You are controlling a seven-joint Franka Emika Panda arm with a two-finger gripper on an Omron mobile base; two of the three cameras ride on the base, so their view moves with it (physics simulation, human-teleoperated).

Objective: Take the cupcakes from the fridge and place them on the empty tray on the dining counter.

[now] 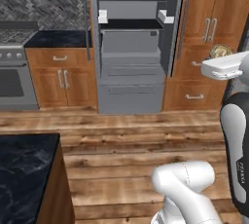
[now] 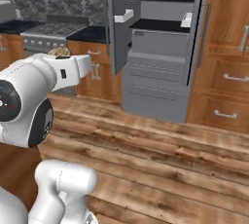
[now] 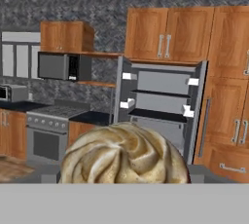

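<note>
One of the cupcakes [image 3: 124,157], with a swirled tan-cream top, sits between my gripper's [image 3: 124,175] fingers at the bottom of the hand view. In the left base view the cupcake [image 1: 220,50] shows just past my raised hand at the right edge. In the right base view the cupcake [image 2: 58,51] peeks over the hand at the left. The fridge [image 1: 131,47] stands open across the floor, its black shelves bare; the fridge [image 3: 160,106] is straight ahead of the hand. A corner of the dining counter [image 1: 24,169] shows at lower left. The tray is out of view.
A stove [image 1: 12,72] and wall counter [image 1: 56,39] stand left of the fridge, with a microwave [image 3: 63,66] above. Wooden cabinets [image 1: 209,47] flank the fridge's right. Open wooden floor [image 1: 136,135] lies between my base and the fridge.
</note>
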